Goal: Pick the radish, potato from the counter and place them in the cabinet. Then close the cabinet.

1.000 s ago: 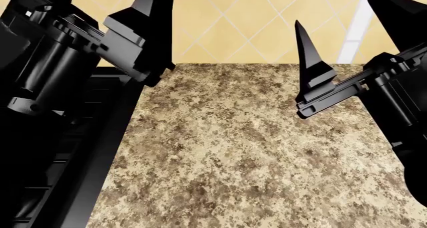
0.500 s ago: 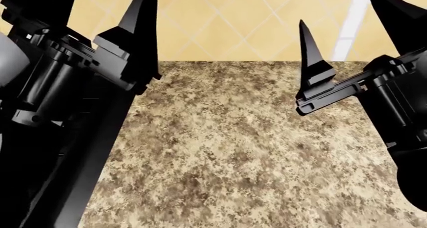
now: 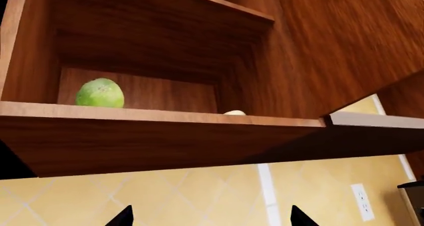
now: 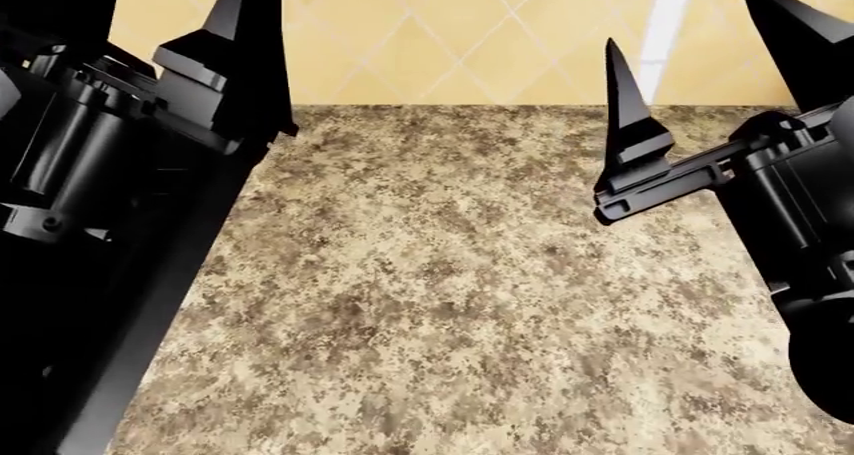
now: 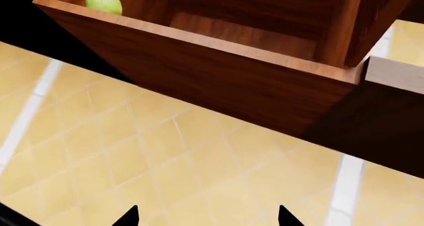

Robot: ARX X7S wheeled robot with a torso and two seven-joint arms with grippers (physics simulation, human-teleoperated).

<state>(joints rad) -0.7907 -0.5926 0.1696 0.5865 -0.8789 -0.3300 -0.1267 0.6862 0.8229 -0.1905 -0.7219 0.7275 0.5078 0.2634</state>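
Note:
The light green radish (image 3: 99, 93) (image 5: 104, 1) rests inside the open wooden cabinet (image 3: 152, 136) (image 5: 198, 72), on its floor. Only the pale top of the potato (image 3: 234, 113) peeks over the cabinet's front edge, further along the same shelf. The cabinet door (image 3: 344, 47) stands swung out. My left gripper (image 3: 212, 218) is open and empty, below the cabinet and facing the tiled wall. My right gripper (image 5: 207, 218) (image 4: 714, 65) is also open and empty, beneath the cabinet. In the head view both grippers hover above the speckled counter (image 4: 441, 305), fingers pointing up.
The black stove top (image 4: 147, 345) borders the counter beside my left arm. A yellow tiled wall (image 4: 441, 45) backs the counter. A wall outlet (image 3: 361, 201) sits below a neighbouring cabinet's underside (image 3: 378, 121).
In the head view the left gripper has drifted left and upward, and the counter's back edge has risen in the picture. The right gripper has hardly moved.

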